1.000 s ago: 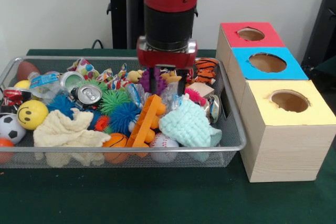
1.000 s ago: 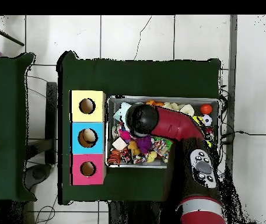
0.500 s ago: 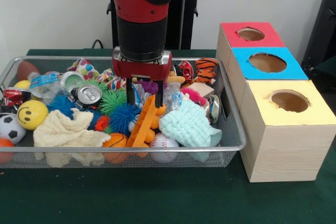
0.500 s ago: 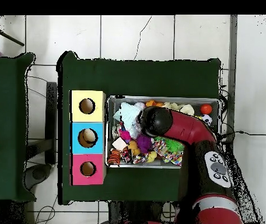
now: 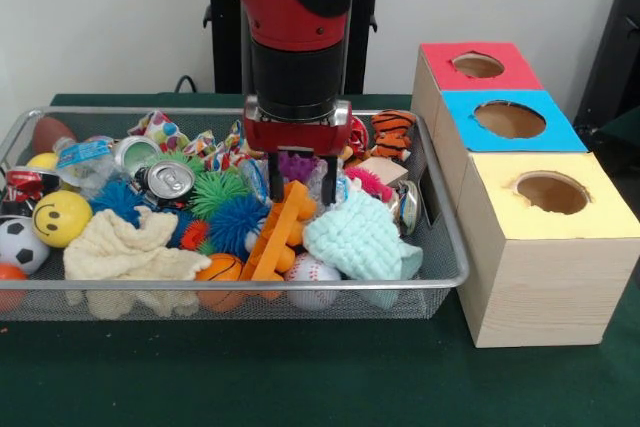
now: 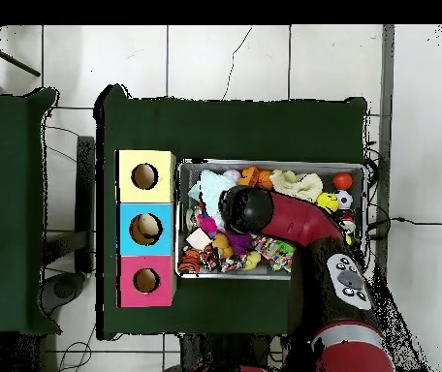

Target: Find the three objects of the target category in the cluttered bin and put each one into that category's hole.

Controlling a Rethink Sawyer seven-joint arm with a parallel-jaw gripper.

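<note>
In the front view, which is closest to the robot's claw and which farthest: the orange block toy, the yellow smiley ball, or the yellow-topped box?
Measured from the gripper:
1. Orange block toy, right beneath the claw.
2. Yellow smiley ball, at the bin's left end in this view.
3. Yellow-topped box, outside the bin on the right, only slightly farther than the ball.

We see a table [image 5: 300, 387] covered in dark green cloth. Directly on it sit 2 things. A wire mesh bin [image 5: 440, 277] filled with clutter takes up the left and middle of the front view. Just beside the bin's right end stands a row of 3 wooden boxes, each with 1 round hole in its top: a yellow-topped box [image 5: 545, 247] nearest the camera, a blue-topped box [image 5: 510, 119] in the middle, and a red-topped box [image 5: 475, 65] farthest back.
</note>
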